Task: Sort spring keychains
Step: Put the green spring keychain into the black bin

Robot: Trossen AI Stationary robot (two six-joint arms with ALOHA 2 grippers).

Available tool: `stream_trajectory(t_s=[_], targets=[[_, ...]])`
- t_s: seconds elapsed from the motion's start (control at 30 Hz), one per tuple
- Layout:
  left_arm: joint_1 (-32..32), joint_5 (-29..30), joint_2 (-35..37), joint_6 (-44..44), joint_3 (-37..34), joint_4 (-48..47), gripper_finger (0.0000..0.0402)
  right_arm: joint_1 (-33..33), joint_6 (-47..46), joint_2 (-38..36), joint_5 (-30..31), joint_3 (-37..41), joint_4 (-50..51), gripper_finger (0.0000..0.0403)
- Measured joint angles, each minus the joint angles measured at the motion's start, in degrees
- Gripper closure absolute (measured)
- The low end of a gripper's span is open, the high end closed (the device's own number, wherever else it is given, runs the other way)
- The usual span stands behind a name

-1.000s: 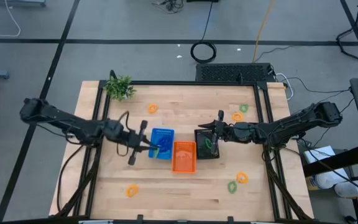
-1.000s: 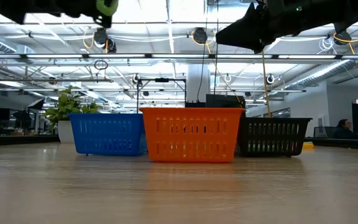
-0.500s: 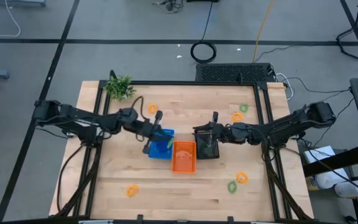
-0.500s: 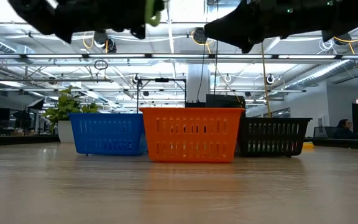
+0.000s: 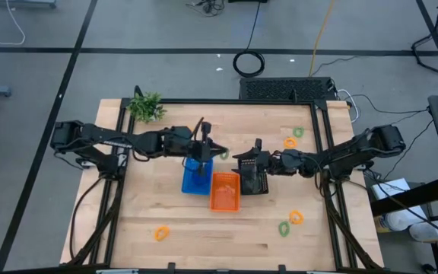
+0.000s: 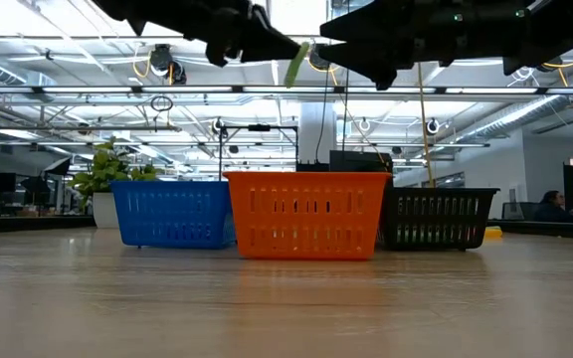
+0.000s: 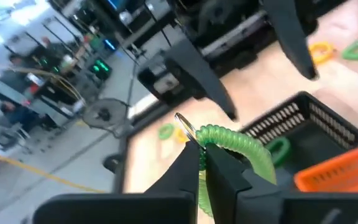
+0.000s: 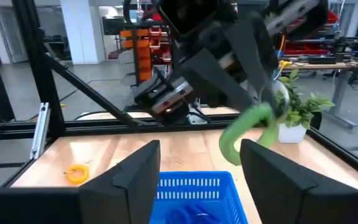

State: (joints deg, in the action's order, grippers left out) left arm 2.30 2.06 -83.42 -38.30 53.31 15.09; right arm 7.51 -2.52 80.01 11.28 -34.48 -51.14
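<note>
The left gripper (image 7: 202, 152) pinches a green keychain (image 7: 238, 146). It looks light and bendy. At three o'clock, the right gripper (image 8: 199, 165) waits half open.

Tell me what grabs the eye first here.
The left gripper holds a green keychain in shut fingers, high above the baskets, facing the open right gripper. Below, blue, orange and black baskets sit together mid-table.
</note>
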Motion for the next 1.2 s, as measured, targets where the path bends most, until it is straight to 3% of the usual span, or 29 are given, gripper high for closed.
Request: stream_trajectory(t_s=[0.43, 0.7, 0.97, 1.2], targets=[[-0.5, -1.0, 0.0, -2.0, 0.6, 2.7, 0.0394, -1.6, -1.3, 1.1, 0.7, 0.0, -1.5, 0.0196], [-0.6, -2.0, 0.0, -1.5, 0.6, 2.6, 0.0390, -2.0, -1.3, 6.8, 0.6, -0.5, -11.2, 0.0198], [-0.6, -2.2, 0.1, -1.2, 0.6, 1.9, 0.0383, -2.3, -2.5, 8.0, -3.8, -2.8, -10.6, 0.0198], [-0.6, -2.2, 0.1, -0.4, 0.6, 1.5, 0.0389, -2.3, -2.7, 8.0, -4.0, -2.8, -10.2, 0.0206]])
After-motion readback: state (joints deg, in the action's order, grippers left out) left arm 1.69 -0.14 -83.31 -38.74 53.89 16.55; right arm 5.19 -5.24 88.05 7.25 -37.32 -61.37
